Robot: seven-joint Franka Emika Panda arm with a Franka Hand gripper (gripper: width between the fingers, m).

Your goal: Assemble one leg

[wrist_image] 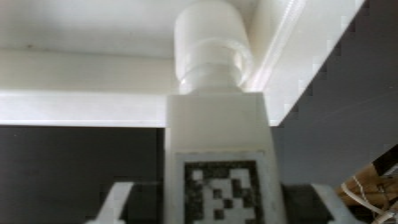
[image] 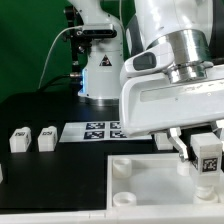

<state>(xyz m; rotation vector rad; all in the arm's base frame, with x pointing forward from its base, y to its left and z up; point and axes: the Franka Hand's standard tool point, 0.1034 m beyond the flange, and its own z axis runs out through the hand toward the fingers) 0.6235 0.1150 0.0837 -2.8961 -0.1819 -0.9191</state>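
My gripper (image: 204, 148) is shut on a leg (image: 208, 160), a small white block with a black-and-white tag, held upright over the near right corner of the large white square piece (image: 150, 185). A round socket (image: 206, 190) lies just below the leg. In the wrist view the leg (wrist_image: 217, 120) fills the middle between my fingers (wrist_image: 121, 200), tag facing the camera, its round peg end (wrist_image: 214, 50) against the square piece (wrist_image: 80, 85). My gripper (wrist_image: 222, 208) clamps the leg's sides.
Two more legs (image: 19, 139) (image: 46, 138) lie on the black table at the exterior view's left. The marker board (image: 98, 130) lies behind the square piece. Other sockets (image: 120, 168) (image: 122, 200) show on the square piece. A white robot base (image: 100, 70) stands at the back.
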